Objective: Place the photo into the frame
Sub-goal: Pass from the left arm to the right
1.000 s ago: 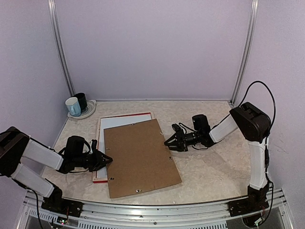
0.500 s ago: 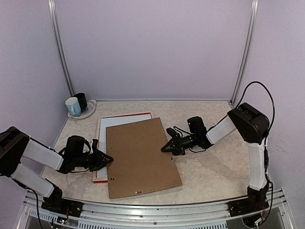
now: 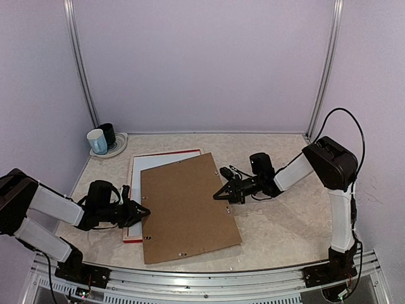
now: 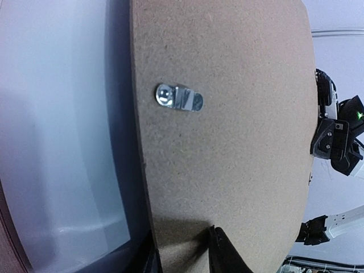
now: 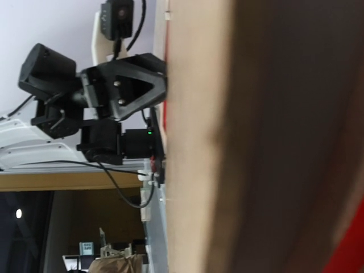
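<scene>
The frame lies flat at the left centre, with its red face showing at the far edge and at the near left corner. A plain brown backing board lies askew over it and covers most of it. A pale whitish pane shows inside the frame to the board's left. The photo is hidden. My left gripper is partly open at the board's left edge, with one finger on top of the board near a metal clip. My right gripper is at the board's right edge, its jaws shut. In the right wrist view the board shows close up, blurred.
A white mug and a dark mug stand on a plate at the back left corner. Metal rails run along the table's near edge. Lilac walls enclose the back and sides.
My right gripper has moved slightly at the board's right edge. The board's far end has shifted slightly. My left gripper has kept its place.
</scene>
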Available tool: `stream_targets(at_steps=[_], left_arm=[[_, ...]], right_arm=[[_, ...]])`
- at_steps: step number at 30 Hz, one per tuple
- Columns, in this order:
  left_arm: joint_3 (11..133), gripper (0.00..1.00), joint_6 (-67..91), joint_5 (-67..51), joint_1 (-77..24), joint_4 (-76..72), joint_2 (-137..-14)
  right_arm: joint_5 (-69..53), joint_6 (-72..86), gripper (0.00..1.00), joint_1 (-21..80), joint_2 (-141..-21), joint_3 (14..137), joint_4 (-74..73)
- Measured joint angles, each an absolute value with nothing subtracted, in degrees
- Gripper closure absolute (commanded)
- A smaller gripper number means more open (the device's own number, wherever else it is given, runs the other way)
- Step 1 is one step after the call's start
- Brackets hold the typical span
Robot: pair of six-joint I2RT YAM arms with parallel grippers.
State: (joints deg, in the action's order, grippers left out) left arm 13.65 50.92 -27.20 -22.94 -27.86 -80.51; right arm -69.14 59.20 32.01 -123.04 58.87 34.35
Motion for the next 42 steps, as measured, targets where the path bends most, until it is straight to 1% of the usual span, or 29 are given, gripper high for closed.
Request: stream_targets(at_steps=[7,10,17,27,30,33,35,42], left_arm=[[13.78,0.59,50.11,-26.30,-23.22,-27.59,-80.01],[14.15,0.52,49.74,-26.13,-23.22,-27.24,-79.75],[14.35,0.45,49.15,-25.43,-22.52,-24.58,-77.12],[14.55,0.41,48.93,-24.95,-21.54,-18.90,-70.19],[14.90,0.41,48.90,-24.86,-21.28,-16.53,-67.40],[16.19,0.37,48.60,-24.47,-20.58,-13.52,-64.29],[17.10,0.36,48.16,-23.73,-19.92,-11.64,-62.54],[18.06,0.35,47.00,-22.13,-14.57,-6.87,-57.60]], right_arm=[[-69.71,64.97,1.00,32.53,-123.11,57.28,42.22],[-69.76,68.03,1.00,32.97,-123.55,56.03,47.13],[-69.76,75.72,1.00,33.10,-126.50,53.67,58.37],[-69.38,81.38,1.00,32.34,-127.46,52.34,65.73],[-69.34,81.60,1.00,32.12,-127.46,52.40,65.89],[-68.95,81.52,1.00,31.86,-127.46,52.77,65.32],[-68.71,81.47,1.00,31.68,-127.46,53.21,64.69],[-67.70,81.54,1.00,31.14,-127.50,55.44,62.61]])
